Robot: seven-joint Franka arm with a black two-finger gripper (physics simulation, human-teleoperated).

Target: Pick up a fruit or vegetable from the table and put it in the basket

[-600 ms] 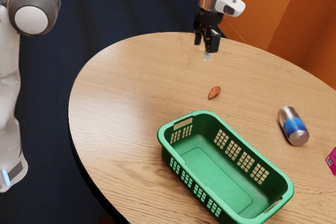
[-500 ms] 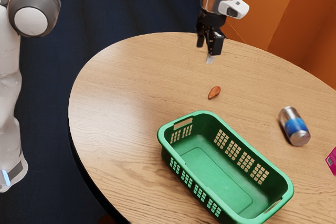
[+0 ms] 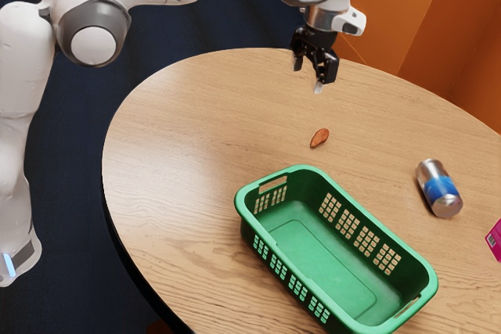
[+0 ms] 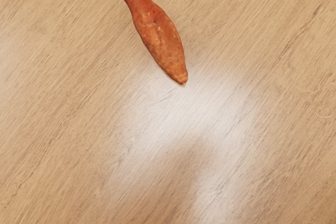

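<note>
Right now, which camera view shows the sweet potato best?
The wrist view: the sweet potato appears large and whole, skin blemishes included. The exterior view shows it small, on the table near the basket.

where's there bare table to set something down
Bare wood lies between the sweet potato and the can, and from the basket out to the table's edge at the exterior view's left. Tight spots: sweet potato to basket, can to pink box.

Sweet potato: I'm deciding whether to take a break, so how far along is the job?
Nothing looks done: the basket is empty. Nothing is in hand: the open pincer hangs apart from the sweet potato. Everything is left: grasping it, lifting it, carrying it over and releasing it inside.
</note>
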